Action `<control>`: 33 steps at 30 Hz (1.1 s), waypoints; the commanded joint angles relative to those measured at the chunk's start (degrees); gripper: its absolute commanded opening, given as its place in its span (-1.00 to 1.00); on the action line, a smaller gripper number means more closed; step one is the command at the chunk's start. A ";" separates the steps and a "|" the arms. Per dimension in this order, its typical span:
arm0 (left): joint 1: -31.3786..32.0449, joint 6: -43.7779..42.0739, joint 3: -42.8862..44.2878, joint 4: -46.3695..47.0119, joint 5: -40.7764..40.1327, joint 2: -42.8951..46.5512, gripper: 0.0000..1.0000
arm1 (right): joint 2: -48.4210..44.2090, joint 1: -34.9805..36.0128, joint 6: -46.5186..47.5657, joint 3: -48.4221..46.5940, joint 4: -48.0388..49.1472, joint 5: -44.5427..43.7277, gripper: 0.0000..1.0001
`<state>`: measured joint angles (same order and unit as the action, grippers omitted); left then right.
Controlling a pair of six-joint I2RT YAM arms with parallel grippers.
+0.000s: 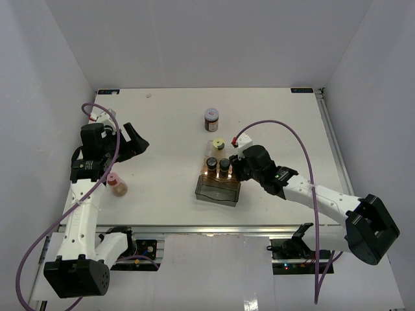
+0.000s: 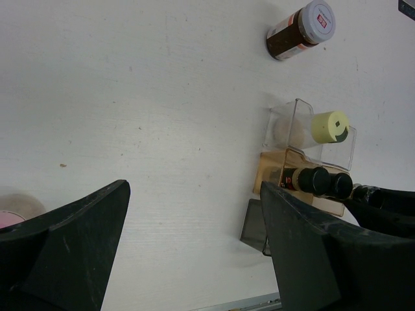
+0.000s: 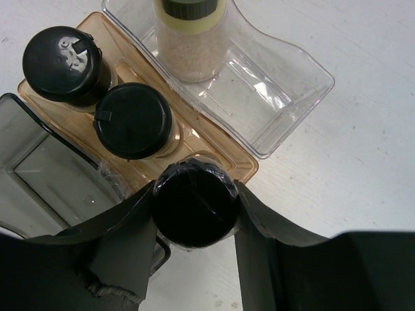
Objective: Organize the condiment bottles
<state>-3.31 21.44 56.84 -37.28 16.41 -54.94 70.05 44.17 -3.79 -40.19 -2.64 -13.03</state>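
Right hand (image 1: 235, 167): clamped on a black-cap jar (image 3: 194, 202) at the end of the amber tray (image 3: 207, 139), in line with the jars already in it; can't tell if it's seated.
Left hand (image 2: 194, 191): fingers wide, holding nothing, well left of the amber tray.
In the way: two black-cap jars (image 3: 133, 120) stand in the amber tray, the nearer one just beside the held jar.
Neighbours: clear tray (image 3: 285, 91) against the amber tray's far side, smoky bin (image 3: 45, 168) against its near side.
Loose on counter (image 1: 162, 129): white-cap jar (image 1: 212, 118) beyond the clear tray; pink-cap jar (image 1: 116, 185) well left of the amber tray, beside the left arm.
Count: six jars. Three are black-cap, one is a yellow-green-cap jar (image 3: 190, 32) in the clear tray, one white-cap, one pink-cap. Three containers.
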 commanded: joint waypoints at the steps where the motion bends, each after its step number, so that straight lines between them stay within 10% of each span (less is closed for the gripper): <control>1: -0.23 -0.19 -0.24 0.98 -0.77 0.74 0.85 | 0.80 -0.70 -0.35 0.72 4.43 -0.22 -0.17; 33: -0.21 2.70 -3.49 6.14 5.36 0.52 0.84 | -0.67 -1.93 -0.02 -13.53 -8.29 -1.75 0.48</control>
<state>-3.31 22.02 55.83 -35.32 16.93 -55.85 67.86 42.92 -4.33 -46.26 -10.14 -13.78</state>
